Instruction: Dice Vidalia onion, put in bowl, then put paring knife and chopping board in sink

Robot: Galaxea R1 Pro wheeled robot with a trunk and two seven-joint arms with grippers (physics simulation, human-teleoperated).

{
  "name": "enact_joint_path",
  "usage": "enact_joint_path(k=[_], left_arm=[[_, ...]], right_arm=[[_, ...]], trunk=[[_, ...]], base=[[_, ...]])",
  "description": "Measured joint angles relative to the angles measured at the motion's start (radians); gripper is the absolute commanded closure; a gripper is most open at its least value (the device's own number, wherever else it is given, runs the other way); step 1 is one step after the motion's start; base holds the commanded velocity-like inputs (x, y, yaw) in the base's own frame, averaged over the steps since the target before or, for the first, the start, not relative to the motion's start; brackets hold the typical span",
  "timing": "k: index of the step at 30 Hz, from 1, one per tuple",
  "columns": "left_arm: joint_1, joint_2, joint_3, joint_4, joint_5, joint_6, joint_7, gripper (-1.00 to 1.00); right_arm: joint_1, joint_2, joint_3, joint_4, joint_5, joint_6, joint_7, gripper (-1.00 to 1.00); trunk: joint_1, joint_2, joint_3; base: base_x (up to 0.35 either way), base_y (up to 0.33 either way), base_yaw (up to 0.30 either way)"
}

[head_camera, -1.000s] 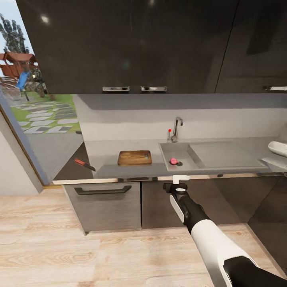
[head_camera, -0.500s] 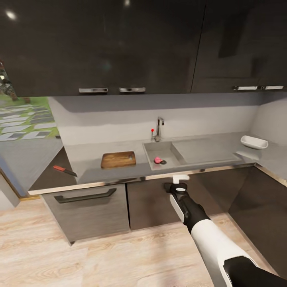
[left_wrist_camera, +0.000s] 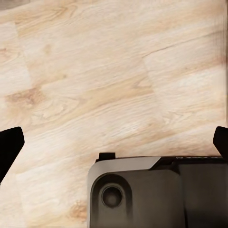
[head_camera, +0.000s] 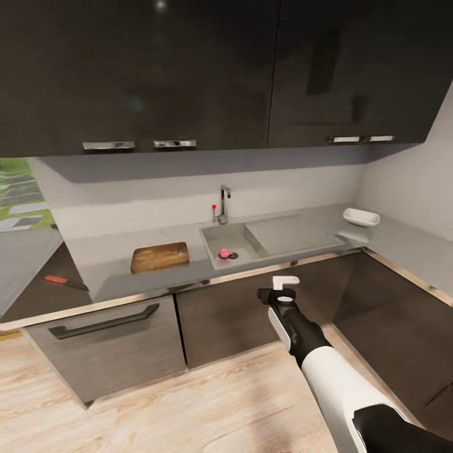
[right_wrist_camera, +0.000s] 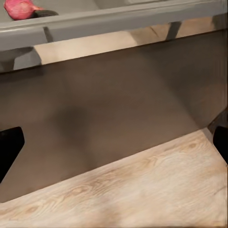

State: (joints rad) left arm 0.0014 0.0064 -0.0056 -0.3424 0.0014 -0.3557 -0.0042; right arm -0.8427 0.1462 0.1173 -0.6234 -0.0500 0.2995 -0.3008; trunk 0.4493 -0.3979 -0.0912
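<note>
The Vidalia onion (head_camera: pixel 224 253), a small pink ball, lies in the sink (head_camera: pixel 242 231) beside the drain; the right wrist view also catches the onion (right_wrist_camera: pixel 21 8) over the sink's rim. The wooden chopping board (head_camera: pixel 160 257) lies flat on the countertop (head_camera: pixel 107 270) left of the sink. The paring knife (head_camera: pixel 63 281), red-handled, rests further left on a darker worktop. The white bowl (head_camera: pixel 361 217) stands at the far right corner. My right gripper (head_camera: pixel 284 283) (right_wrist_camera: pixel 114 142) is open and empty, below the counter edge, facing the cabinet front. My left gripper (left_wrist_camera: pixel 114 142) is open over the wood floor.
A chrome faucet (head_camera: pixel 223 204) rises behind the sink. Dark wall cabinets (head_camera: pixel 189 69) hang above the counter. Base cabinets with a drawer handle (head_camera: pixel 104 322) run below it, and a side counter (head_camera: pixel 409 251) runs along the right wall. Part of my base (left_wrist_camera: pixel 156 190) is in the left wrist view.
The head camera has swung right, so the counter, sink and board slid left in the picture and the bowl came fully into view. My right arm keeps the same place in the picture.
</note>
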Motion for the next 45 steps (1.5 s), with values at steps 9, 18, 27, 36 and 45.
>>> enact_joint_path(k=[9,18,27,36,45], left_arm=[[0.0,0.0,0.0,0.0,0.0,0.0,0.0,-1.0],[0.0,-0.001,0.0,0.0,0.0,0.0,0.0,-1.0],[0.0,0.0,0.0,0.0,0.0,0.0,0.0,-1.0],[0.0,0.0,0.0,-0.001,0.0,0.0,0.0,-1.0],[0.0,0.0,0.0,0.0,0.0,0.0,0.0,-1.0]], right_arm=[[0.0,0.0,0.001,0.0,0.0,0.0,0.0,-1.0],[0.0,0.0,0.001,0.0,0.0,0.0,0.0,-1.0],[0.0,0.0,0.001,-0.002,0.0,0.0,-0.001,-1.0],[0.0,0.001,-0.001,-0.031,0.002,0.013,-0.006,-1.0],[-0.006,-0.05,-0.005,-0.318,0.005,0.28,-0.07,-1.0]], trunk=[[0.0,0.0,0.004],[0.0,0.0,0.009],[0.0,0.0,0.015],[0.0,0.0,0.016],[0.0,0.0,0.016]], base=[[0.0,0.0,-0.276],[0.0,0.0,-0.273],[0.0,0.0,-0.252],[0.0,0.0,-0.036],[0.0,0.0,0.0]])
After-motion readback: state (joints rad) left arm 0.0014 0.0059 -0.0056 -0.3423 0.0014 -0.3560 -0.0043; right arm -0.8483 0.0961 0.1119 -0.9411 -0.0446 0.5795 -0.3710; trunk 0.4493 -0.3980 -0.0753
